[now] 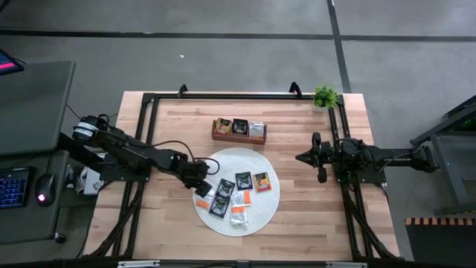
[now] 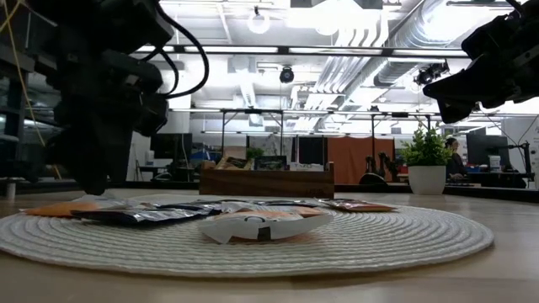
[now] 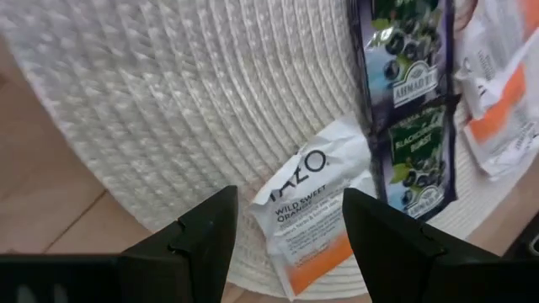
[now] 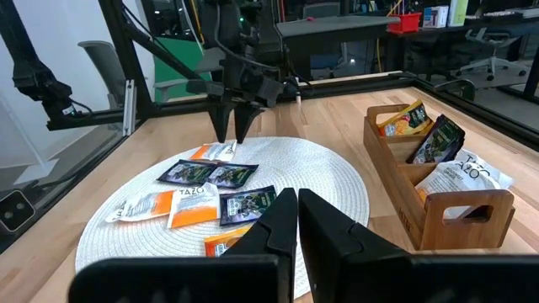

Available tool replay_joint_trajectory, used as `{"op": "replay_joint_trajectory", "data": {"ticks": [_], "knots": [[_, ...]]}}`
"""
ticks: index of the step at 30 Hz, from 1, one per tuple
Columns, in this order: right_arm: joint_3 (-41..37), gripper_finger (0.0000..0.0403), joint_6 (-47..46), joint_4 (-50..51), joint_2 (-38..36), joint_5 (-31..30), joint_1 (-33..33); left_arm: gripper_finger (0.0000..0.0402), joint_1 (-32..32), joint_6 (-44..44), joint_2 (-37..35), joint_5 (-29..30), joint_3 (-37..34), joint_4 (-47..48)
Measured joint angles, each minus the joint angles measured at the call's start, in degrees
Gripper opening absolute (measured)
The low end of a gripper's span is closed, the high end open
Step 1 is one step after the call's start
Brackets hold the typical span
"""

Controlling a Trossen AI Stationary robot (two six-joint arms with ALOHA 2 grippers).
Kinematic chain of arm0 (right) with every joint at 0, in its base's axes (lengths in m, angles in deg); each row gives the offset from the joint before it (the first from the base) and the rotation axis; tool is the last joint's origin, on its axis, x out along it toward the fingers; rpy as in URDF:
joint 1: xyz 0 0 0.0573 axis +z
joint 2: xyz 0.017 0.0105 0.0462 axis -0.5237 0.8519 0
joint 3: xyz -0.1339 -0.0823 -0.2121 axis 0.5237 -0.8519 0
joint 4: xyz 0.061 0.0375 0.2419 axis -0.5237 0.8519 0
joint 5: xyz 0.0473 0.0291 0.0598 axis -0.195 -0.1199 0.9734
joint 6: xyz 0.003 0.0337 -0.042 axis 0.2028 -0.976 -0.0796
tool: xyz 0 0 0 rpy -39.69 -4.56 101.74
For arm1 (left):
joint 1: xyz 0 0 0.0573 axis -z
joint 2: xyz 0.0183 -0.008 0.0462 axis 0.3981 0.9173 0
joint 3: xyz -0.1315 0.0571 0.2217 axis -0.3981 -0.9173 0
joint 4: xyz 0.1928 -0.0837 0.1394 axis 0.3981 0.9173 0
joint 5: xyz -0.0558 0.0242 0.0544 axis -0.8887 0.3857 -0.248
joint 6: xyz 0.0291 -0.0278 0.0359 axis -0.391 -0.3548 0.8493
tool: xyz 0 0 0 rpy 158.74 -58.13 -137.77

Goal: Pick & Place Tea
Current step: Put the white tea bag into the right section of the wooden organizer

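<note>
High view shows the tea sachets point(image 1: 236, 195) spread flat across the round white mat point(image 1: 262, 208) at lower centre of the frame: dark ones, orange ones and white ones with orange bands, some overlapping. One white and orange sachet point(image 3: 312, 210) lies at the mat's left edge, fully on the mat. The left gripper point(image 1: 202, 181) hangs just over it, fingers parted and holding nothing, one to each side of the sachet in the left wrist view. Above the mat, apart from it, stands the wooden tray point(image 1: 239, 132) with a sachet in each compartment. Bare tabletop lies between mat and tray. The right gripper point(image 1: 300, 158) waits at centre right, closed and empty, well apart from the mat. A potted plant point(image 1: 325, 97) sits at the table's upper right corner.
</note>
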Motion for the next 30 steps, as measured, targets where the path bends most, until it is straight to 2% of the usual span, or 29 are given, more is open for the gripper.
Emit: {"op": "replay_joint_trajectory", "data": {"ticks": [22,30], "knots": [[-0.01,0.0012,0.00,0.00,-0.02,-0.01,0.00,0.0214,0.70,1.48,0.93,-0.11,1.75,3.13],[-0.01,0.0012,0.01,0.00,-0.02,-0.02,-0.01,0.0214,1.43,1.46,3.08,-2.42,1.91,0.47]]}}
